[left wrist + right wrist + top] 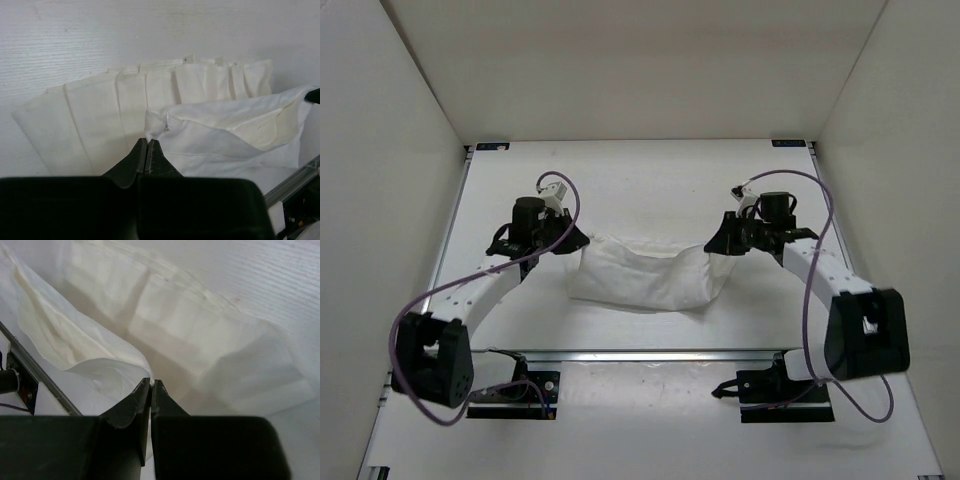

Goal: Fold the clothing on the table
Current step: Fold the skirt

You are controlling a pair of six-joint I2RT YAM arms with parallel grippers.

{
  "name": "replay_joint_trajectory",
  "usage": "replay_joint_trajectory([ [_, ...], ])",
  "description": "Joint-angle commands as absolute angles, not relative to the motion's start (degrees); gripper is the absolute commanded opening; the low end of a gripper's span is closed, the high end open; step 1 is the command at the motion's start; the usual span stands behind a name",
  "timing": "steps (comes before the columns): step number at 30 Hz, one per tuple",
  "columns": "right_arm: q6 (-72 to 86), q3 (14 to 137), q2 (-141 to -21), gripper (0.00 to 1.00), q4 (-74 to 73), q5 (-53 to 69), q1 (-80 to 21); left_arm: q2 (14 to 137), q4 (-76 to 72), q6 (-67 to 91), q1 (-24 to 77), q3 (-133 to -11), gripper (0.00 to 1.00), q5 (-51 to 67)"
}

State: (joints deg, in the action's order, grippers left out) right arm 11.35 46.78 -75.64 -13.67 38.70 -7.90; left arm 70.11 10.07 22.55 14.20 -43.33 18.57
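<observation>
While the left hand point(578, 240) and the right hand point(718, 245) each had its jaws clamped on an upper corner of the clothing point(645, 282), the garment sat in the middle of the table point(650, 180), its pleated lower layer lying flat and the held edge sagging between them. A first fold was under way, I'd say, but not laid down, with smoothing, letting go and likely more folds left. Nearest, the silver rail point(650, 354) crossed just short of the cloth and purple cables point(830, 212) looped off the arms, then far tabletop and white walls point(620, 60), with nothing in the way.
</observation>
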Motion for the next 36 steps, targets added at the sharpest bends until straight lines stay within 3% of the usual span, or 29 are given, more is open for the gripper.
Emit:
replay_joint_trajectory([
  [1, 12.6, 52.2, -85.0, 0.0, -6.8, 35.4, -7.2, 76.2, 3.9, 23.7, 12.7, -45.2, 0.0, 15.6],
  [9, 11.9, 64.2, -102.7, 0.0, -5.4, 30.9, -8.3, 96.0, 3.8, 24.3, 11.3, -55.4, 0.01, 13.3],
  [10, 12.8, 65.6, -103.6, 0.07, -4.6, 29.0, -8.4, 96.5, 3.4, 24.8, 10.9, -56.0, 0.02, 13.2],
  [11, 13.0, 66.4, -104.1, 0.14, -4.5, 26.7, -8.4, 97.2, 2.4, 25.2, 10.3, -56.8, 0.11, 12.7],
  [12, 14.1, 68.2, -103.6, 0.29, -4.6, 24.6, -8.3, 97.6, 1.9, 25.3, 9.6, -58.0, 0.31, 13.2],
  [14, 15.4, 68.9, -101.1, 0.45, -5.1, 21.4, -7.7, 97.1, 1.1, 26.2, 8.7, -60.1, 0.48, 14.8],
  [17, 19.1, 63.7, -93.8, 0.56, -3.9, 19.3, -6.5, 93.9, 1.2, 27.0, 7.7, -59.3, 0.56, 17.1],
  [26, 30.8, 36.7, -77.9, 0.65, 2.7, 34.8, -2.5, 72.7, 6.9, 30.8, 11.3, -44.1, 0.59, 15.1],
  [36, 42.4, 25.0, -85.7, 0.71, 29.3, 46.6, -2.6, 63.3, 5.8, 32.4, 12.7, -30.3, 0.58, 13.2],
])
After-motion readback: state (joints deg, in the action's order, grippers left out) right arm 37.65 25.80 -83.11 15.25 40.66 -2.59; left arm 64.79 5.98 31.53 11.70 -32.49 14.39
